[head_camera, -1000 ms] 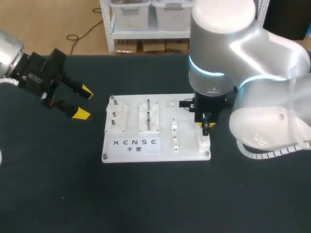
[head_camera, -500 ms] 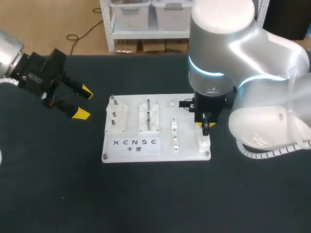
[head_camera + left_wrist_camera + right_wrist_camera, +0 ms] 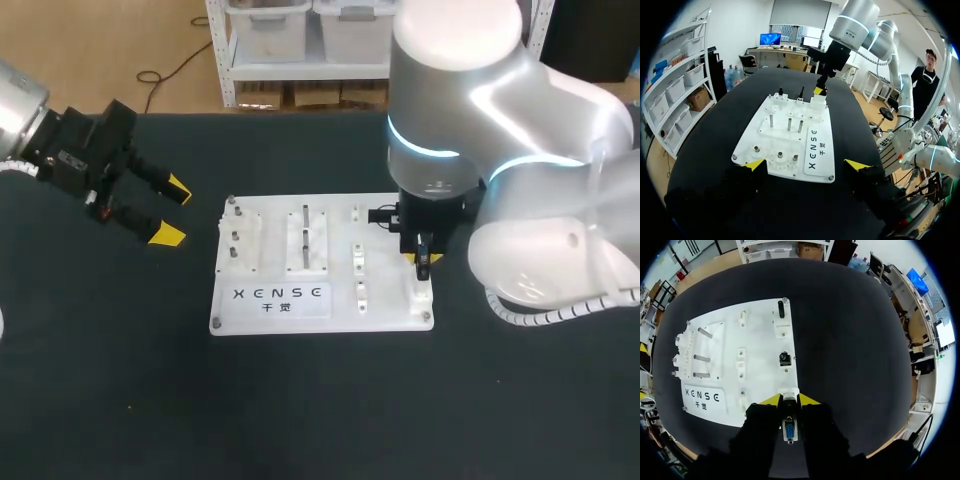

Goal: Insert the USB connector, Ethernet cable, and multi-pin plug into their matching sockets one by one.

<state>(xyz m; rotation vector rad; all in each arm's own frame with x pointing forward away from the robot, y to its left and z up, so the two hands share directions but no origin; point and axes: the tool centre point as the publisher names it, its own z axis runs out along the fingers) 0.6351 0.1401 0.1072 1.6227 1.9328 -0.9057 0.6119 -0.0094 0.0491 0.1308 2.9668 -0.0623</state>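
Note:
A white socket board lies mid-table. My right gripper hangs over its right end, shut on a multi-pin plug with a blue pin face that stands upright between the yellow tips. Directly under the plug is a white socket block. Farther along that edge of the board sit two black connectors, plugged into their sockets. My left gripper stands open and empty left of the board, well apart from it; in its own view the board lies ahead.
Several upright metal pins and two clear fixture blocks stand on the board's left and middle. Black table cloth surrounds the board. My right arm's bulky white body overhangs the table's right side.

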